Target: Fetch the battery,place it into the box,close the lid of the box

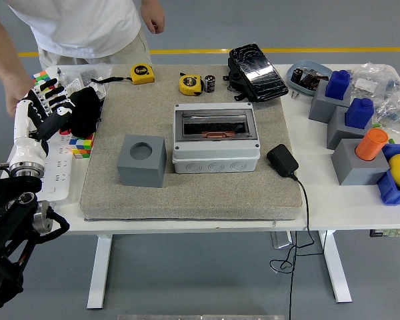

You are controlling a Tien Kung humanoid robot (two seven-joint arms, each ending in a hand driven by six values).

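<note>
The battery (209, 83), a small black cylinder, stands at the far edge of the grey mat (187, 193), next to a yellow tape measure (190, 84). The white-grey box (215, 153) sits mid-mat; its top window shows a dark inside with an orange part, and I cannot tell whether the lid is down. My left hand (45, 101) is raised at the table's left edge, fingers spread, holding nothing, far from the battery and the box. A person's forearm (10, 63) reaches down just behind that hand. My right hand is out of view.
A grey block with a round hole (141, 160) sits left of the box. A black adapter (282, 160) with its cable lies to the right. A black cloth bundle (87, 110), colour cubes (82, 143), a second tape measure (143, 73), a black case (257, 63) and grey blocks (357, 163) are around.
</note>
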